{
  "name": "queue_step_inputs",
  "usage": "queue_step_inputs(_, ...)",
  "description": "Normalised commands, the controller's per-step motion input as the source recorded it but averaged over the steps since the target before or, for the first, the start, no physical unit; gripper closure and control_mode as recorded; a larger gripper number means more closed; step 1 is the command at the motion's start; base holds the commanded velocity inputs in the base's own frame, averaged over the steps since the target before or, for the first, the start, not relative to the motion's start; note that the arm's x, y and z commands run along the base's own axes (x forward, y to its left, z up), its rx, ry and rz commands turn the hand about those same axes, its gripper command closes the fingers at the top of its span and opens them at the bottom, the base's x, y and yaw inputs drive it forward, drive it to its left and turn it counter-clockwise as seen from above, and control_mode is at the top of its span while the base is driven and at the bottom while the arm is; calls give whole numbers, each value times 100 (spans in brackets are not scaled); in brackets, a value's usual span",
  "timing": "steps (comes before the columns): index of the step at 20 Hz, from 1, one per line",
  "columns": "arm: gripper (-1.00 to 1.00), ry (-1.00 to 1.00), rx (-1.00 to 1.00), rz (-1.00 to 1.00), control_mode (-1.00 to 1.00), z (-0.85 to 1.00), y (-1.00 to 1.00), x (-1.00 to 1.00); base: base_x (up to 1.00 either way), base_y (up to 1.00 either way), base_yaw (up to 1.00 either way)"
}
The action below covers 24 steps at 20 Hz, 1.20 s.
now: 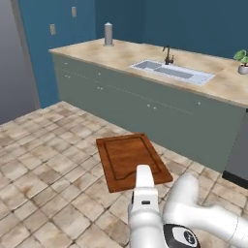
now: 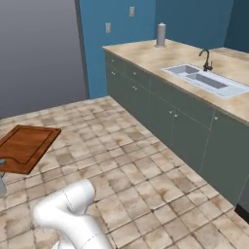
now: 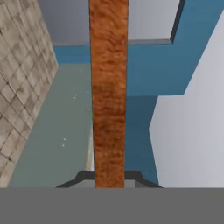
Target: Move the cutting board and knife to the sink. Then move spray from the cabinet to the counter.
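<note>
The reddish-brown cutting board (image 1: 128,160) hangs level above the tiled floor, in front of the counter (image 1: 116,54). My gripper (image 1: 143,170) is shut on the middle of its near edge. In the right base view the cutting board (image 2: 26,146) sits at the far left. In the hand view the cutting board (image 3: 108,87) runs edge-on as a brown strip out from my gripper (image 3: 109,179). The steel sink (image 1: 172,71) with its dark faucet is set in the counter to the right, also seen as sink (image 2: 206,80). The knife and spray are out of view.
A grey upright cylinder (image 1: 108,34) stands at the counter's far left end. A small potted plant (image 1: 242,60) sits at its right end. A dark grey door (image 2: 39,53) fills the left side. A dark appliance front (image 1: 240,160) adjoins the counter's right end.
</note>
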Motion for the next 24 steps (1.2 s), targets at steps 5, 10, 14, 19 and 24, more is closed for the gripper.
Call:
queue_step_inputs(5,100,0,0,0,100,0,0,0,56,14,-41)
queue_step_inputs(10,100,0,0,0,100,0,0,0,70,11,-17)
queue_step_inputs(14,100,0,0,0,100,0,0,0,76,3,-3)
queue_step_inputs(19,100,0,0,0,100,0,0,0,79,0,0)
queue_step_inputs(24,100,0,0,0,100,0,0,0,79,0,0)
